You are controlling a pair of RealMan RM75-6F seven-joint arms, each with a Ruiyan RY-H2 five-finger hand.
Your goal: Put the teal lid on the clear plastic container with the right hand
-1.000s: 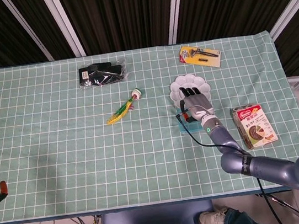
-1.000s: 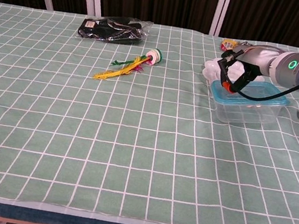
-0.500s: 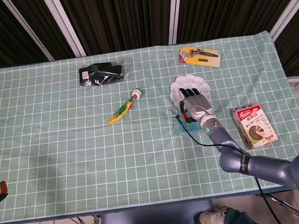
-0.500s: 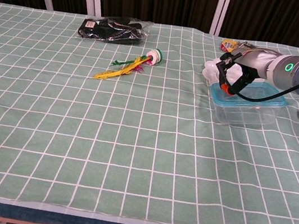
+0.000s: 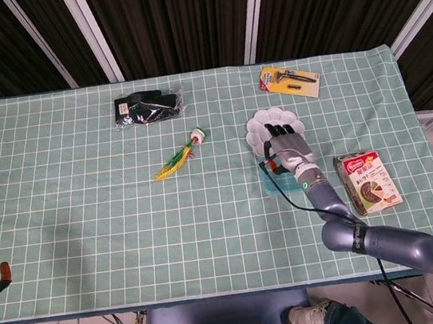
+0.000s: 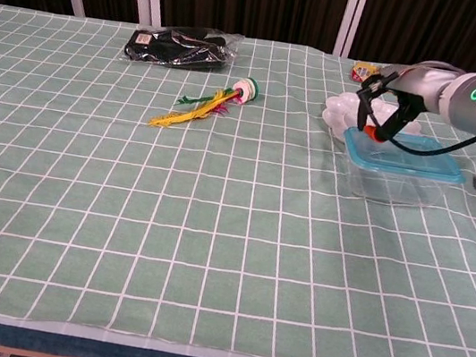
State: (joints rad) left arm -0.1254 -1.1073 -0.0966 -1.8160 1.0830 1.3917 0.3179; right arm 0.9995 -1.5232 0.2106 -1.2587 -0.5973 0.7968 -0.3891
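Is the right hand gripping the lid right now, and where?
Cannot tell. The right hand is over the teal lid's far-left corner on the clear plastic container.

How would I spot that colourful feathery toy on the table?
Start at the green checked tablecloth and find the black packet near its far edge. Just in front of it, toward the white scalloped dish, lies the feather toy: yellow-green plumes, round white-and-green base, nothing else so bright.

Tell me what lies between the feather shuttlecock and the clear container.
Only bare green checked tablecloth lies between the feather shuttlecock and the clear container; the chest view shows the stretch plainly.
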